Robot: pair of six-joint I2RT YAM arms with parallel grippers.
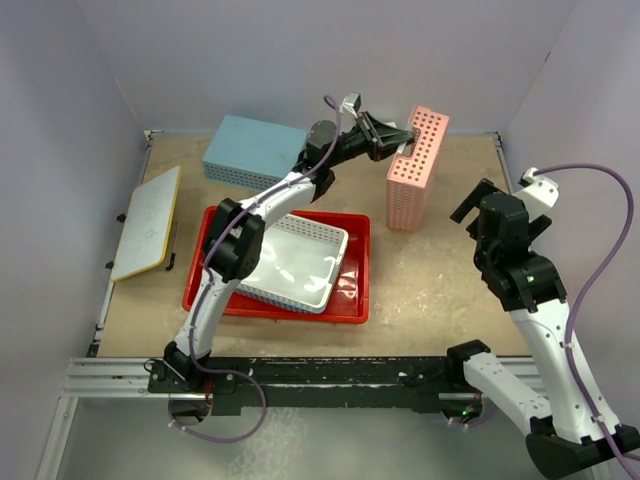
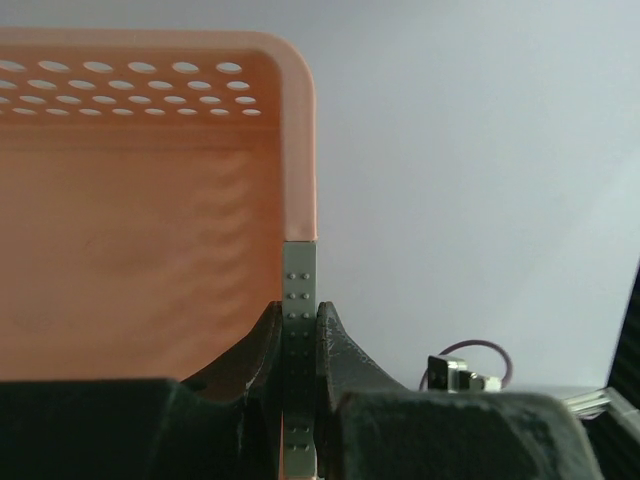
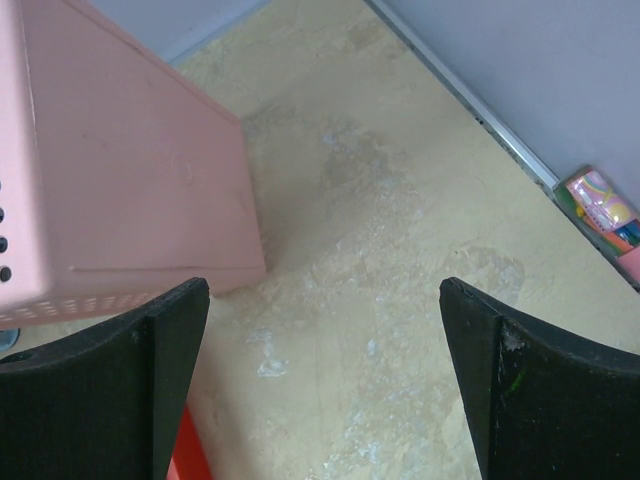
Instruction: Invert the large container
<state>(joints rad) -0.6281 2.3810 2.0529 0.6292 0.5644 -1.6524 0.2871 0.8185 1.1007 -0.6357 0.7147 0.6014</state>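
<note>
My left gripper pinches the pink basket by its wall beyond the red tray, so I am probably turning the basket upside down, and it likely needs setting down that way next.

Top external: high, behind the arm bases, looking steeply down. The whole bench is in frame, seen from far off.

Left wrist: hard up against the pink basket, sighting along the left fingers toward the pale wall.

Right wrist: above the bench, fairly near, tilted down between the right fingers.

Shared: the pink basket shows in all three views; top and right wrist views share the bench.
</note>
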